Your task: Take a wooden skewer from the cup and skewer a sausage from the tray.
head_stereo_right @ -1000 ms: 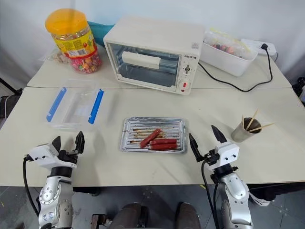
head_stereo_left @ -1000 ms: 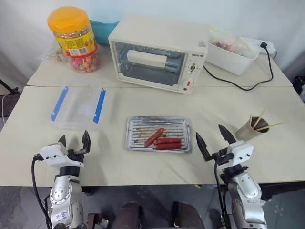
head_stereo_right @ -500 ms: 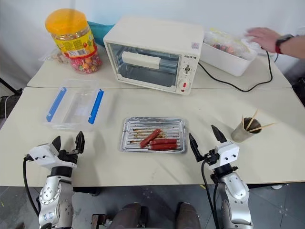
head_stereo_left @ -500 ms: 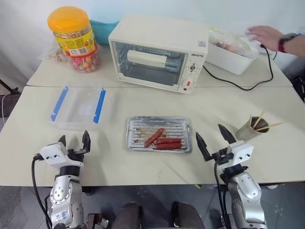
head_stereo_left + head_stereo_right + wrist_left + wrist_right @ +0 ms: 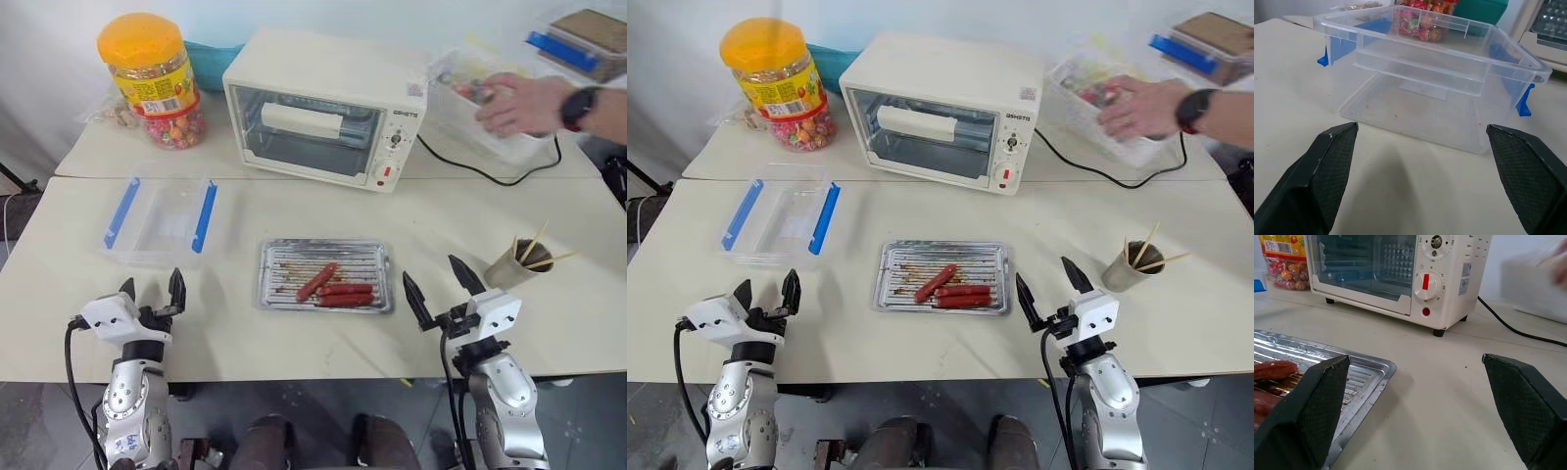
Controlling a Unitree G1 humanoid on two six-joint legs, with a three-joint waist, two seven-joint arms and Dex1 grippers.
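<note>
The silver tray (image 5: 279, 292) lies at the table's middle front with three reddish sausages (image 5: 333, 287) on it. At the right stands the grey-tan cup (image 5: 513, 266) holding several wooden skewers (image 5: 537, 251). My right gripper (image 5: 440, 285) hovers open at the front edge between tray and cup, empty; the tray's corner (image 5: 1359, 382) lies ahead of it in the right wrist view. My left gripper (image 5: 152, 290) is open and empty at the front left, facing the clear box (image 5: 1430, 93).
A clear plastic box with blue clips (image 5: 162, 220) sits left of the tray. Behind are a white toaster oven (image 5: 328, 108), an orange-lidded candy jar (image 5: 152, 78) and a black power cord (image 5: 490, 171). A person's hand (image 5: 524, 103) holds a white container (image 5: 480, 122) at back right.
The person's hand has moved in from the far right and has tilted up the white container at the back right. Both my grippers are where they were.
</note>
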